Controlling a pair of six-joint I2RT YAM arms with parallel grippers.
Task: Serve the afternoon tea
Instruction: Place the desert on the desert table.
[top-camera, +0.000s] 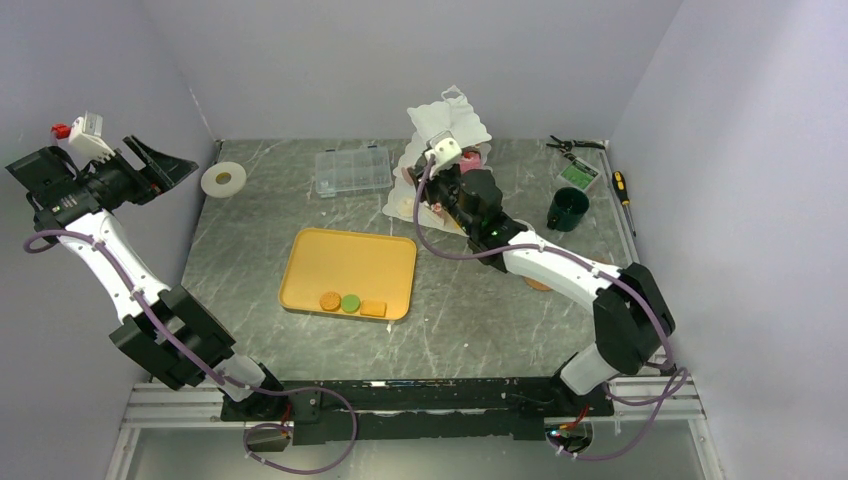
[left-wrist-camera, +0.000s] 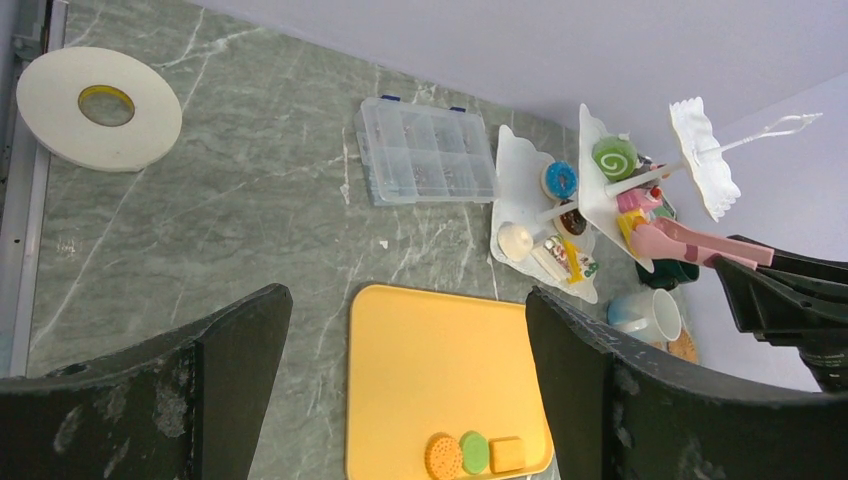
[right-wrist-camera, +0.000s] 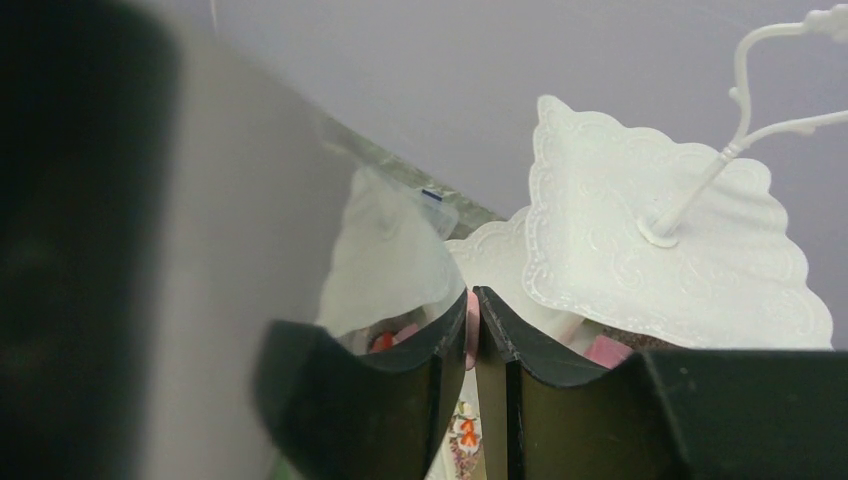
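Reading this as the pastry-transfer step: your right gripper (right-wrist-camera: 472, 325) is clenched on the pink plastic tongs (left-wrist-camera: 690, 240). The tong tips are in the air beside the middle tier of the white three-tier scalloped stand (right-wrist-camera: 650, 240), which sits at the back of the grey marbled table (top-camera: 250, 250), right of the clear plastic compartment box (top-camera: 352, 172). Can't tell whether the tongs carry a pastry; the tips show, but not what is between them. Your left gripper (left-wrist-camera: 408, 300) is released, jaws wide, raised off the left side, holding nothing. Three pieces lie in a row at the near edge of the flat yellow rectangular tray (top-camera: 350, 250): ridged orange round biscuit (top-camera: 329, 300), green round biscuit (top-camera: 350, 302), orange square biscuit (top-camera: 373, 308). The white ceramic-looking mug (left-wrist-camera: 645, 315) is by a round cork coaster (left-wrist-camera: 685, 347); can't tell if it sits on it. The dark-green mug (top-camera: 567, 208) stands well apart, right of the stand. Next move, my call: finish at the tier, then bring the tongs out level and clear of the tier above. The rims are thin and embossed, and the stand looks light on a slim central post, so a sideways snag would likely tip it. The pastries look small, smooth and hard, so expect slip and squeeze across flat faces.
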